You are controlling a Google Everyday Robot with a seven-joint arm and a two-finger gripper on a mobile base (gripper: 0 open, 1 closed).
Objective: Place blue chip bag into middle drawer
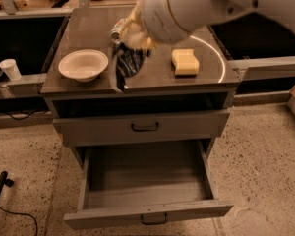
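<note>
The blue chip bag (128,63) hangs over the front edge of the countertop (157,82), between the bowl and the sponge. My gripper (125,58) is shut on it from above; the bag's own pale edge runs down its left side. The big white arm (196,6) comes in from the upper right and hides most of the gripper. The middle drawer (147,215) is pulled wide open below and in front of the bag, and its grey inside holds nothing.
A white bowl (83,64) sits front left on the countertop and a yellow sponge (185,62) to the right. A crushed silver can (117,31) peeks out behind the arm. The upper drawer (145,127) is closed. A white cup (10,69) stands on the left ledge.
</note>
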